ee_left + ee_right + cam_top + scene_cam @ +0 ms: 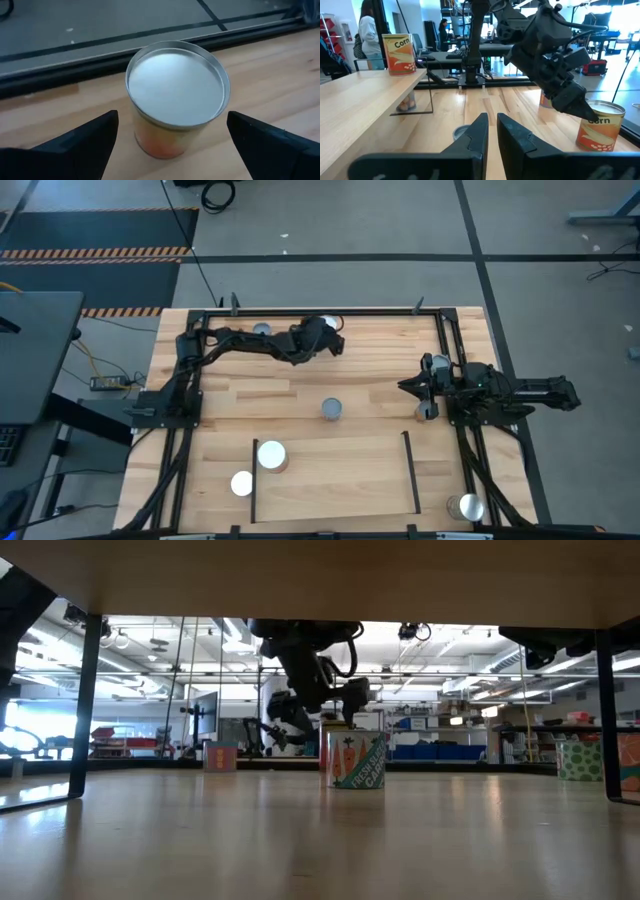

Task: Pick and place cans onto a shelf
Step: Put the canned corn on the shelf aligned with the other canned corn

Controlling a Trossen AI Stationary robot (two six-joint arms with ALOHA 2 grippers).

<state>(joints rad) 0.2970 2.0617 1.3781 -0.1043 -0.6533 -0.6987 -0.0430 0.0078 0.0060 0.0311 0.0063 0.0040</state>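
Note:
My left gripper (pixel 328 340) is open near the table's far edge, slanting down. Its two fingers stand on either side of a can (pixel 175 95) with a silver top and an orange side, not touching it. That can stands upright on the table and shows as a Corn can (pixel 597 125) in the right wrist view. My right gripper (pixel 410 387) waits nearly shut at the table's right side. The shelf (pixel 340 470) lies at the near side between two black rails. One white-topped can (pixel 271 455) stands on it and another (pixel 242 483) is by its left rail.
A grey-topped can (pixel 331 410) stands mid-table, another can (pixel 262 330) beside the left arm at the far edge, and one (pixel 465 506) at the near right corner. Black frame rails run along the table's edges. People stand in the room beyond (pixel 367 35).

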